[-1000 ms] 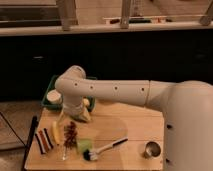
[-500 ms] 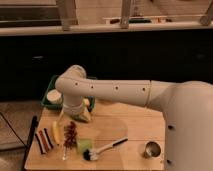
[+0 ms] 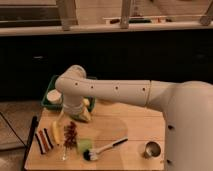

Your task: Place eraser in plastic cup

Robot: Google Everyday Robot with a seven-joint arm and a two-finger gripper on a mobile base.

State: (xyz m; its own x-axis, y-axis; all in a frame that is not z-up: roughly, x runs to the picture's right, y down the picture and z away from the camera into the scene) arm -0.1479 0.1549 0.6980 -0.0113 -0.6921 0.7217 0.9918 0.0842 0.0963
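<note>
My gripper (image 3: 76, 113) hangs from the white arm (image 3: 120, 92) over the back left part of the wooden table (image 3: 130, 127), just in front of a green basket (image 3: 50, 86). A white cup-like thing (image 3: 52, 96) sits in that basket, left of the gripper. A yellow object (image 3: 86, 113) lies right beside the gripper; I cannot tell if it is held. A striped dark and white block (image 3: 44, 140) lies at the table's left edge, well in front of the gripper. I cannot say for sure which item is the eraser.
A long yellow item (image 3: 56, 132), a dark red cluster (image 3: 71, 133), a green sponge (image 3: 84, 145), a brush with a white handle (image 3: 107, 148) and a metal cup (image 3: 151, 148) lie along the front. A dark counter rises behind the table.
</note>
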